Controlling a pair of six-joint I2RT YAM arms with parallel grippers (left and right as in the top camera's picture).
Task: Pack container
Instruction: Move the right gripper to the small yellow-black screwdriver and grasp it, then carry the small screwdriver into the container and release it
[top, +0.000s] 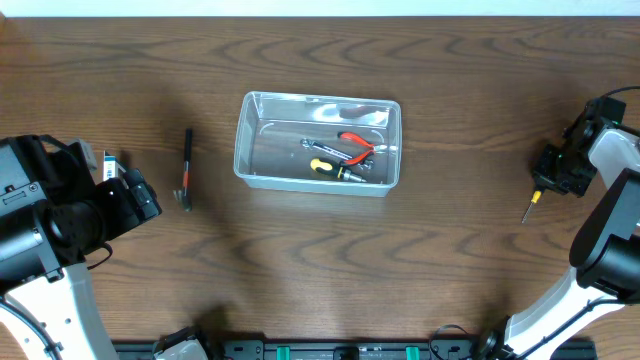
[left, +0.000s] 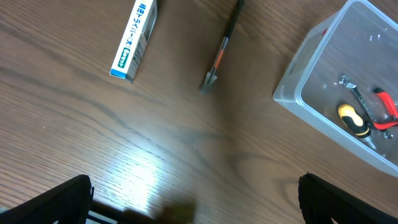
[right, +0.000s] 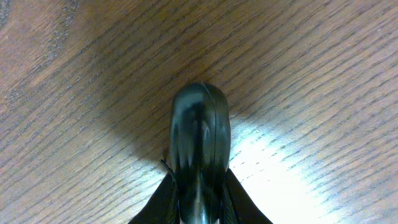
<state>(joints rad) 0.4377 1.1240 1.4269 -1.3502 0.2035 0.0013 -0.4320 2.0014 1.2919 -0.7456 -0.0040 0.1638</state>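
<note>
At mid-counter (top: 320, 285) your clear container (top: 243, 150) sits open-topped. Red pliers (top: 356, 143) and a yellow-handled screwdriver (top: 330, 168) lie inside, with bare floor toward its left end. Your right end effector (right: 200, 193) is clamped on a black-handled screwdriver (right: 200, 134) far right, presumably to carry it in over open wood. Your left end effector (left: 196, 199) gapes wide and empty, near the hammer (top: 187, 170) and the blue-white box (left: 134, 40).

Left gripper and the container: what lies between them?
A single black-handled tool lies between the left gripper and the container; the overhead view shows it best.
</note>
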